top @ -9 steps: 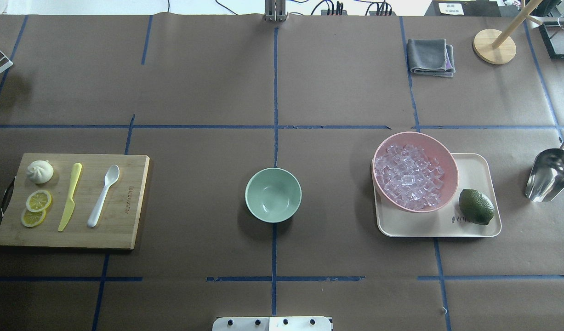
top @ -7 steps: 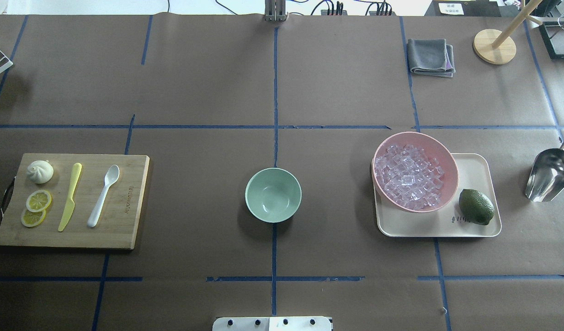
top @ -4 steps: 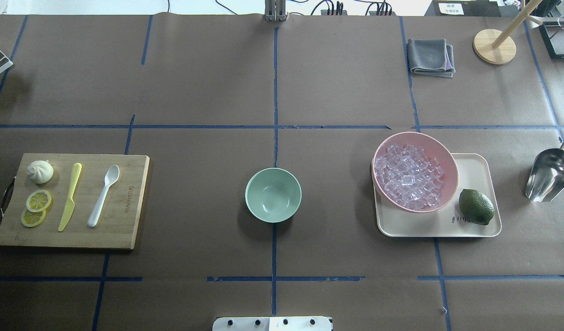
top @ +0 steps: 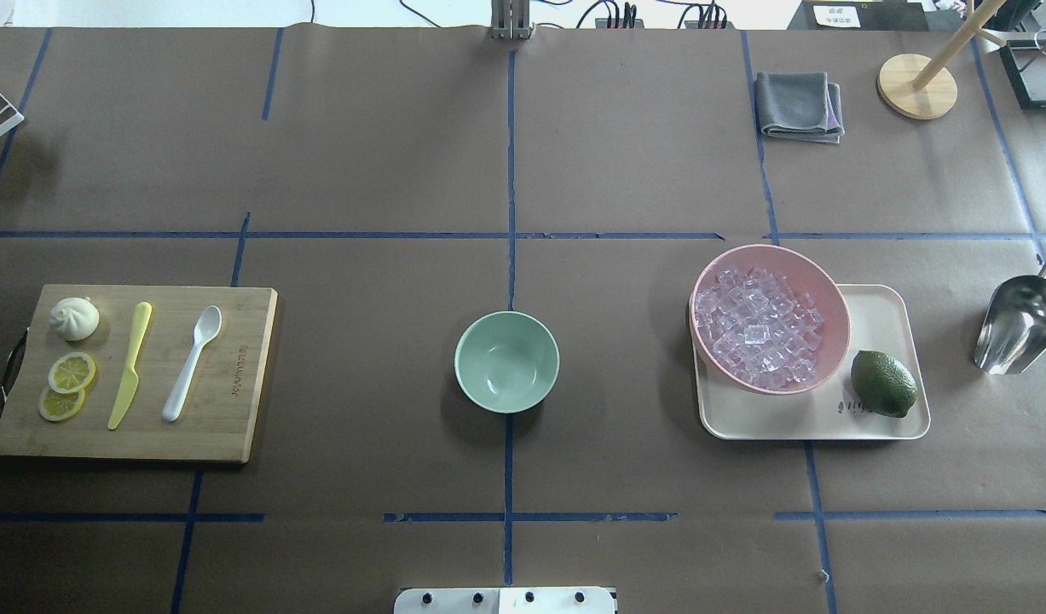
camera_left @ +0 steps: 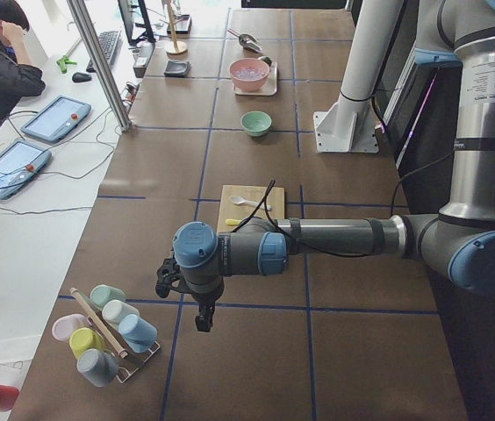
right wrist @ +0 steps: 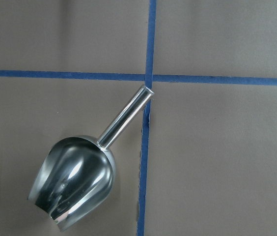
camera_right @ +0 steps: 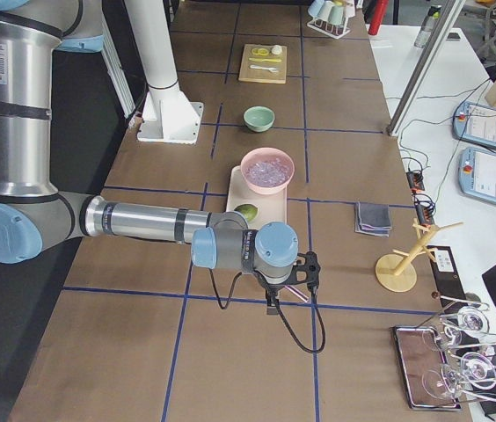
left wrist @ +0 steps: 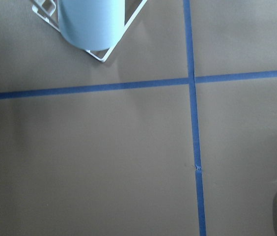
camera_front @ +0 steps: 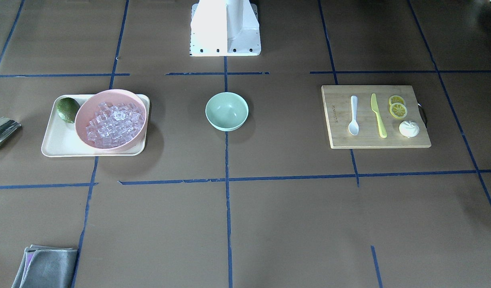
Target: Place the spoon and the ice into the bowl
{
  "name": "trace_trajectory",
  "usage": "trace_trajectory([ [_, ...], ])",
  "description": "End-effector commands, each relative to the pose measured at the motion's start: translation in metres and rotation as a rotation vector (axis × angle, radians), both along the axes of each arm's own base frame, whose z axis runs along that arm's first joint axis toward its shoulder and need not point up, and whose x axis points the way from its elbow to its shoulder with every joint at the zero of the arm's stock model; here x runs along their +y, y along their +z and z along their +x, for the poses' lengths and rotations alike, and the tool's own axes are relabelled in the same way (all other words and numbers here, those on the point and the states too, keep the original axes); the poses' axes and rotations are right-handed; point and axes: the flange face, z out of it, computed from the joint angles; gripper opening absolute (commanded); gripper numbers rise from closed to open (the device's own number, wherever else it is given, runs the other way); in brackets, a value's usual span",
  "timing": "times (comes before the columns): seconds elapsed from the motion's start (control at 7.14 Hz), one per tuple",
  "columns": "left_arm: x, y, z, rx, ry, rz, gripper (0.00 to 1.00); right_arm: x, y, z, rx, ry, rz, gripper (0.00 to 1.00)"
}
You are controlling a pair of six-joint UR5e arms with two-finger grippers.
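The white spoon [top: 192, 362] lies on the wooden cutting board [top: 233, 426] at the left, beside a yellow-green knife [top: 130, 365]. The mint-green bowl [top: 506, 362] stands empty at the table's middle. The ice [top: 757, 326] fills a pink bowl [top: 821, 281] on a cream tray [top: 881, 311] at the right. Neither gripper shows in the overhead view. My left gripper [camera_left: 202, 326] hangs past the board's far end near a cup rack; I cannot tell if it is open. My right gripper [camera_right: 272, 308] hangs past the tray's end; I cannot tell its state either.
A metal scoop [top: 1019, 324] lies right of the tray and shows in the right wrist view [right wrist: 74, 182]. A lime [top: 883, 384] sits on the tray. Lemon slices [top: 71, 373] and a bun [top: 73, 318] are on the board. A grey cloth [top: 799, 105] and wooden stand [top: 916, 85] are far right.
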Motion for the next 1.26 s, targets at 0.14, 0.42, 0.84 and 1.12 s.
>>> trace_trajectory([
  [0.14, -0.018, -0.026, 0.036, 0.055, 0.062, 0.049, 1.0, 0.0, -0.002, 0.0, -0.005, -0.001, 0.005, 1.0],
  [0.42, -0.029, -0.093, 0.105, 0.074, 0.095, 0.067, 1.0, -0.001, -0.004, 0.0, -0.003, -0.001, 0.007, 1.0],
  [0.84, -0.003, -0.176, 0.216, 0.12, 0.062, -0.044, 1.0, -0.004, -0.002, -0.003, 0.01, 0.0, -0.005, 1.0],
  [1.12, 0.011, -0.194, 0.267, 0.163, -0.028, -0.039, 1.0, -0.004, 0.009, -0.004, 0.011, 0.007, -0.008, 1.0],
])
